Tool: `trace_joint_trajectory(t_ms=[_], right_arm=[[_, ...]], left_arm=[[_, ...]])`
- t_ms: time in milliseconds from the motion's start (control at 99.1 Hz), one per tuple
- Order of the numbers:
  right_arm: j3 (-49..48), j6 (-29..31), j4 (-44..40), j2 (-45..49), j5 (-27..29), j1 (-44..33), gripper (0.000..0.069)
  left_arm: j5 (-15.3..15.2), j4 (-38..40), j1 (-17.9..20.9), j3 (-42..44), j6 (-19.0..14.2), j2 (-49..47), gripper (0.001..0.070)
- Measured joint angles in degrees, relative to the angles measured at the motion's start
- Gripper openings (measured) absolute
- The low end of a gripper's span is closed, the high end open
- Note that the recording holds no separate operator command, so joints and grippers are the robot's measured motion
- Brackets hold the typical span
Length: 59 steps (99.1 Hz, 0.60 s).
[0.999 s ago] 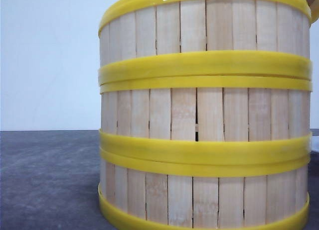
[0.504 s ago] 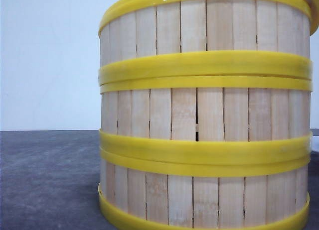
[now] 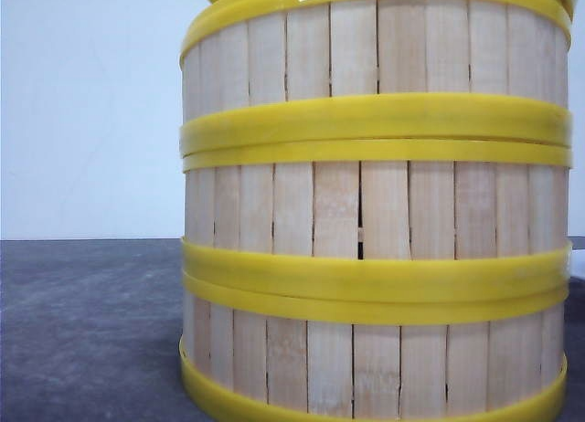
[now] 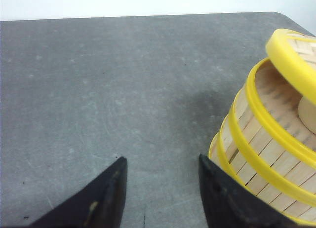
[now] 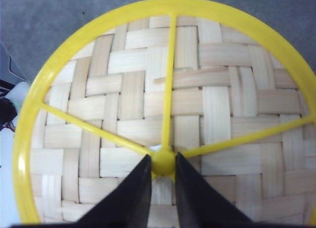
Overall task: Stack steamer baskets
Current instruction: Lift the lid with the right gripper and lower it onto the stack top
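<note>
On the grey worktop [image 4: 123,90], three stacked pale-slat yellow-ringed round steamer baskets [image 3: 375,212]; left end effector [image 4: 160,176] beside stack, wide, empty. Right end effector [image 5: 163,171] narrow, pinching yellow-spoked woven lid [image 5: 168,114] hub.

Left hand [image 4: 160,186] open; right hand [image 5: 163,176] pinched shut.

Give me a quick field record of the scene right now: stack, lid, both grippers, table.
stack: three steamer baskets stacked upright on the table, filling the right of the front view
lid: woven bamboo lid with yellow rim and spokes, tilted above the stack's open top, not seated
right gripper: right gripper shut on the lid's yellow centre hub
left gripper: left gripper open, empty, low over the table beside the stack
table: dark grey table
</note>
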Motion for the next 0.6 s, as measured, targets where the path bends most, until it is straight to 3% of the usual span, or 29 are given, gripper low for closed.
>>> trace_joint_trajectory(t_ms=[595], right_arm=[[0.0, 0.0, 0.4, 3.8, 1.0, 2.6, 0.0052]], left_arm=[[0.0, 0.0, 0.0, 0.0, 0.0, 0.0, 0.0268]])
